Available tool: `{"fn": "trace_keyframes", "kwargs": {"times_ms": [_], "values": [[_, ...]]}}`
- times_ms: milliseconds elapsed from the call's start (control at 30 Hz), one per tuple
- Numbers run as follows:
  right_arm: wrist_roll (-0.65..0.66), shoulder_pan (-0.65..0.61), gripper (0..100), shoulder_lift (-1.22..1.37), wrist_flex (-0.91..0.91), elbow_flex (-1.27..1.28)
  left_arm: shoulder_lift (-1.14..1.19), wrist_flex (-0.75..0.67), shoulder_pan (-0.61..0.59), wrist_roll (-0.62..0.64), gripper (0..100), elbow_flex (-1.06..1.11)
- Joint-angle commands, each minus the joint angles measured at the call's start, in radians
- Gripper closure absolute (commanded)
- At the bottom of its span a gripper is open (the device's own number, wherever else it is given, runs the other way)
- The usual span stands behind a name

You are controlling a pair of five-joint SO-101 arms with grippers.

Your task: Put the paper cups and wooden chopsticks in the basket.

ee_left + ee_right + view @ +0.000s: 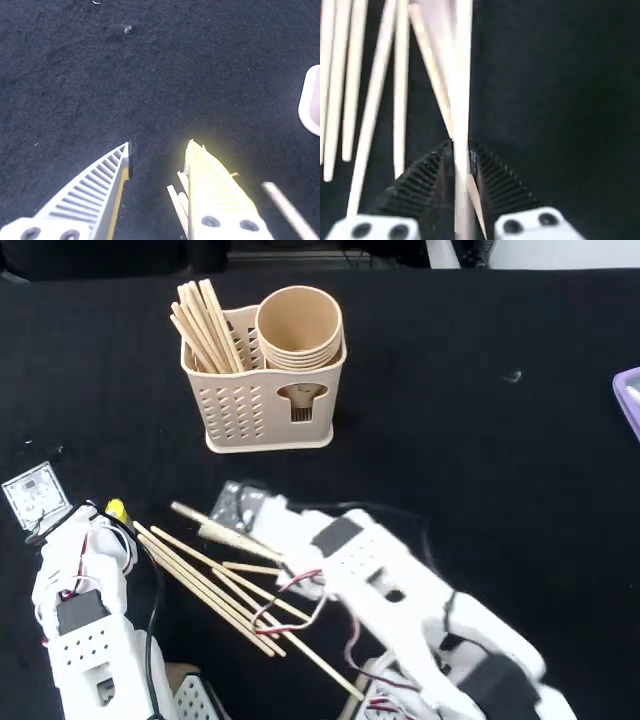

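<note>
Several loose chopsticks (pixel 215 585) lie fanned on the black table (pixel 480 460) between the arms. The left gripper (pixel 157 150) sits just beside their ends, fingers spread and holding nothing, probably parked out of the way. The right gripper (pixel 461 150) is clamped on a held chopstick (pixel 462 75), likely to carry it over. Beyond it, the basket (pixel 250 415) holds stacked paper cups (pixel 300 330) and stored chopsticks (pixel 205 325). That compartment looks crowded, though the approach to the rim seems unobstructed.
</note>
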Motion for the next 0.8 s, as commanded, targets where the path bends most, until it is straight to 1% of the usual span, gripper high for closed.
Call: {"fn": "trace_keyframes", "kwargs": {"times_ms": [0,133,233,333,400,567,633,767], "values": [[-0.003,0.054,98.8,-0.143,0.071,-0.081,-0.012,-0.020,0.005,-0.008,81,-0.012],[-0.003,0.054,98.8,-0.209,0.077,-0.051,-0.012,-0.020,0.005,-0.008,81,-0.012],[0.008,0.055,98.8,-0.196,0.011,0.010,-0.012,-0.020,0.005,-0.008,81,-0.010],[0.097,0.055,98.8,-0.147,-0.089,0.088,-0.012,-0.020,0.005,-0.008,81,-0.010],[0.133,0.063,98.8,-0.094,-0.126,0.114,-0.012,-0.020,0.005,-0.008,81,-0.010],[0.207,0.155,98.5,0.053,-0.127,0.071,-0.012,-0.020,0.005,-0.008,81,-0.010],[0.226,0.186,94.3,0.094,-0.124,0.053,-0.012,-0.020,0.005,-0.008,81,-0.010],[0.227,0.181,76.0,0.119,-0.084,0.025,-0.012,-0.020,0.005,-0.008,81,-0.010]]}}
